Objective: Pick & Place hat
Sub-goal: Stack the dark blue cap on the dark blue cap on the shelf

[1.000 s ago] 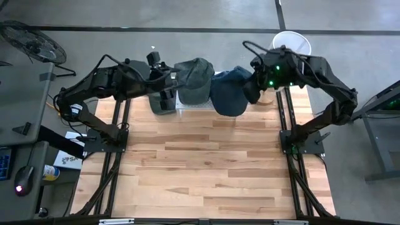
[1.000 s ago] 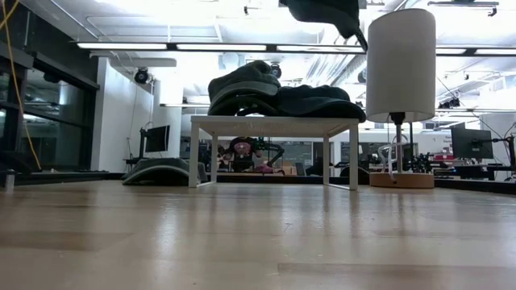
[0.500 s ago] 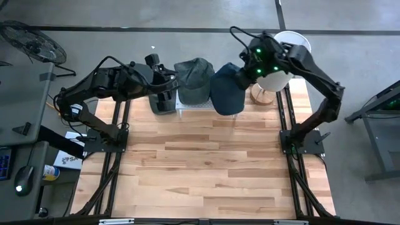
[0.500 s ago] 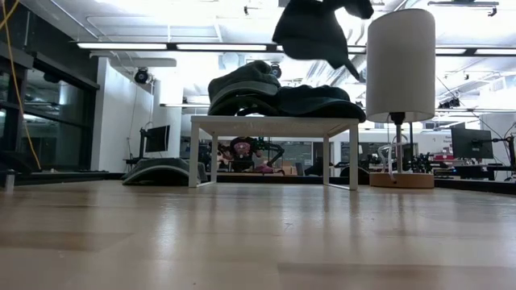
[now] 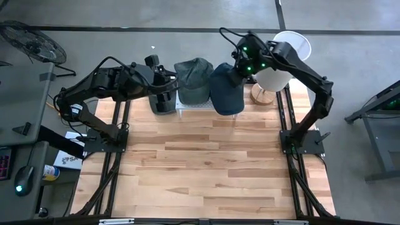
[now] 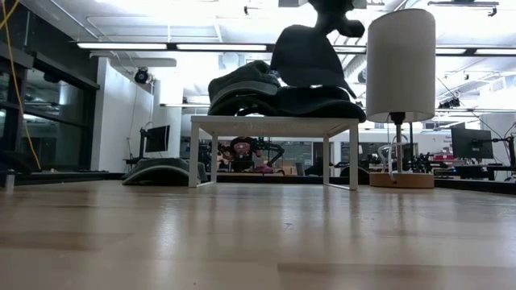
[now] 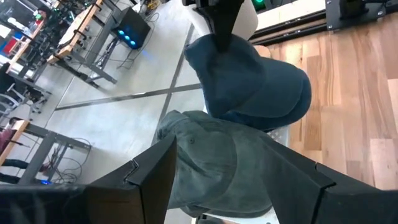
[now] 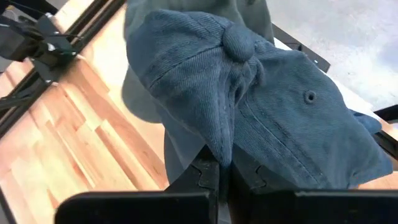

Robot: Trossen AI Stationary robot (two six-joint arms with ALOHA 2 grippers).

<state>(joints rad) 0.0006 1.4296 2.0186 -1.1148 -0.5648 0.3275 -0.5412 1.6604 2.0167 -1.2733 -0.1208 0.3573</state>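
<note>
A robotics lab: monitors (image 6: 472, 142), workbenches (image 7: 74, 37) and ceiling strip lights (image 6: 210, 46).

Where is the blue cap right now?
High view: the blue cap hangs pinched in the right gripper above the small white table, beside the green cap.

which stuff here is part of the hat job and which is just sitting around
Job: dark blue denim cap, pinched by the shut right gripper; grey-green cap; small white table; left gripper.
Lying about: white cylinder lamp on a wooden base; black fan.
</note>
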